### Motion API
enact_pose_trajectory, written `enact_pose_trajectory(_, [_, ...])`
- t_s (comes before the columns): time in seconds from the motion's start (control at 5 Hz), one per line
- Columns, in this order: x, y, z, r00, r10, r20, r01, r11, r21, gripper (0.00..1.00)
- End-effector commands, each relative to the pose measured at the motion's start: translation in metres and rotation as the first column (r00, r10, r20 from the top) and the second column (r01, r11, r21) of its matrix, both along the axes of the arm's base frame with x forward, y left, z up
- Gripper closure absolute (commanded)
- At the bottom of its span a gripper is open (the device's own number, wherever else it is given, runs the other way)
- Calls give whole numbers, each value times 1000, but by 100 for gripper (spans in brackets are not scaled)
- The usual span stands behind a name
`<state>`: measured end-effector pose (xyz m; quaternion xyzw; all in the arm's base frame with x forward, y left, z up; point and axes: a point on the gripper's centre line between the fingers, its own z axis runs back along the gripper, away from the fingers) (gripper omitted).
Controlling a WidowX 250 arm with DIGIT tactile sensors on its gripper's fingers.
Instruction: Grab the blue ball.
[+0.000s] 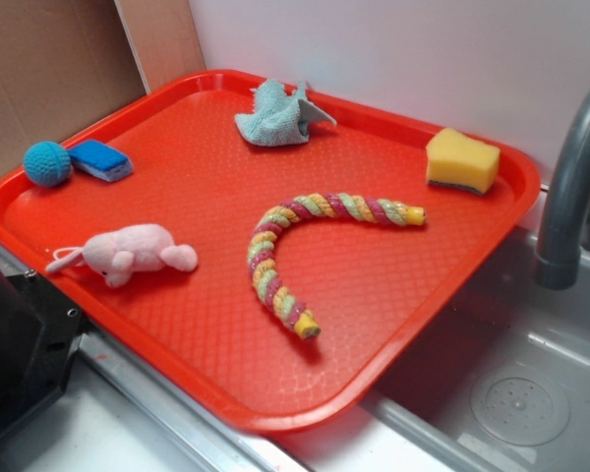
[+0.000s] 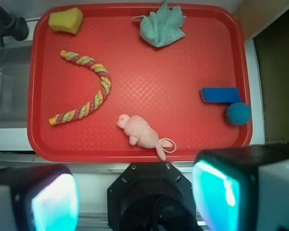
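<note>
The blue ball (image 1: 47,163) (image 2: 238,114) is small, teal and knitted. It rests at the left edge of the red tray (image 1: 374,295) (image 2: 135,57), touching a flat blue sponge (image 1: 100,159) (image 2: 220,95). In the wrist view my gripper (image 2: 137,197) hovers high above the robot's black base, outside the tray's near rim. Its two cyan-padded fingers (image 2: 216,192) stand wide apart with nothing between them. The gripper itself does not show in the exterior view.
On the tray also lie a pink plush mouse (image 1: 138,251) (image 2: 142,132), a curved multicoloured rope toy (image 1: 305,246) (image 2: 86,91), a teal cloth (image 1: 275,118) (image 2: 161,26) and a yellow sponge (image 1: 462,160) (image 2: 66,20). A grey faucet (image 1: 570,187) and a sink (image 1: 521,393) are to the right.
</note>
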<state>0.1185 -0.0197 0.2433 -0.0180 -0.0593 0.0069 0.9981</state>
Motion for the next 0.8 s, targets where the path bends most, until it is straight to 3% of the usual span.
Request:
enact_pose_trajectory(0.0, [0,0,0,1000,0,0,0,1000,0,0])
enact_pose_trajectory(0.2, [9,50,-43,972,233,23,-235,970,68,0])
enact_pose_trajectory(0.4, [15,94,-66,922,377,84,-384,918,100,0])
enact_pose_trajectory(0.6, [19,133,-96,790,588,173,-607,789,94,0])
